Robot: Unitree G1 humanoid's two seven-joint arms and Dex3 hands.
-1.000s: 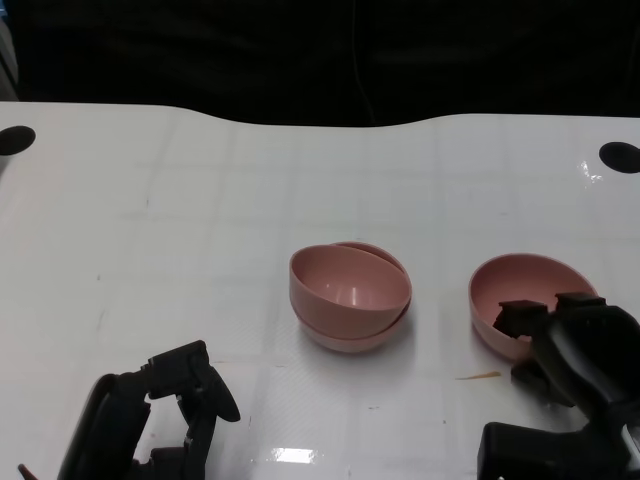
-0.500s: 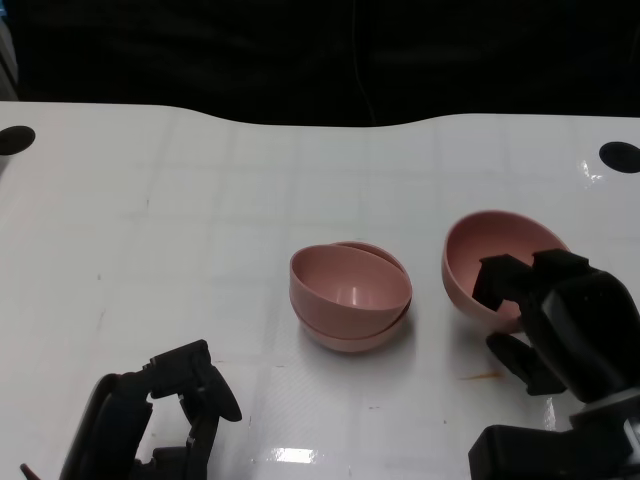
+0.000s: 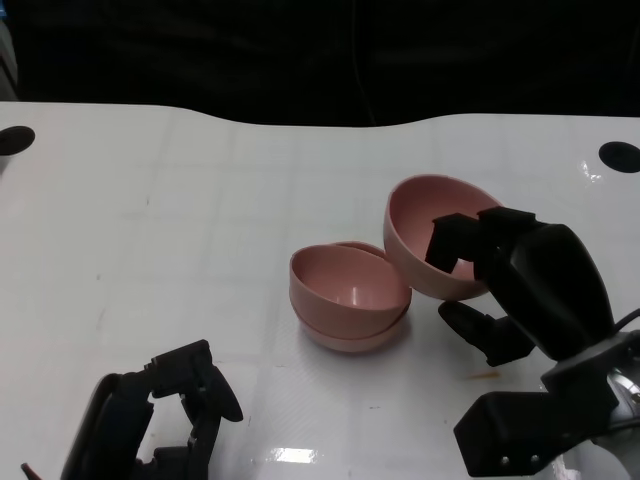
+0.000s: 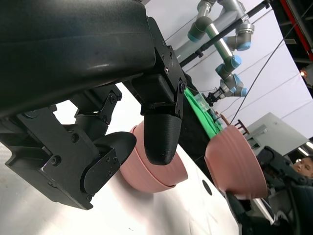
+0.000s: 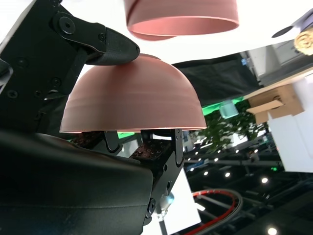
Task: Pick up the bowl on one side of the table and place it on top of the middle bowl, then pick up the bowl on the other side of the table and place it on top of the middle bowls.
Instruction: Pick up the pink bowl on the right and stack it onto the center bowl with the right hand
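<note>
Table (image 3: 200, 200): white, glossy top with a faint grid of lines; far edge curved against a dark background. A black round mark (image 3: 14, 139) lay near its far left edge, another (image 3: 619, 155) near its far right edge.

Right hand (image 3: 500, 275): black, on a bulky black forearm entering from the lower right of the head view. It gripped the held bowl, fingers (image 3: 455, 240) hooked over the rim into the interior and a thumb (image 3: 485, 330) pressed under the outer wall. In the right wrist view one finger (image 5: 105, 44) lay against the bowl's outside while others (image 5: 159, 139) reached past the rim.

Left hand (image 3: 190, 400): black, low at the near left of the table, well apart from all bowls. It held nothing; its fingers were curled, with a visible gap between them in the left wrist view (image 4: 142, 132).

Held bowl (image 3: 430, 235): pink, lifted clear of the table and tilted, its opening turned up and toward the right. It hung just to the right of the stack, near its rim; whether the two touched could not be told. Seen also in the left wrist view (image 4: 234, 161) and the right wrist view (image 5: 132, 98).

Stack (image 3: 350, 295): two pink bowls nested at the middle of the table, the upper one sitting slightly askew in the lower. Also seen in the wrist views (image 4: 156, 171) (image 5: 181, 17).

Stain (image 3: 487, 376): small brownish streak on the table below the right hand.
</note>
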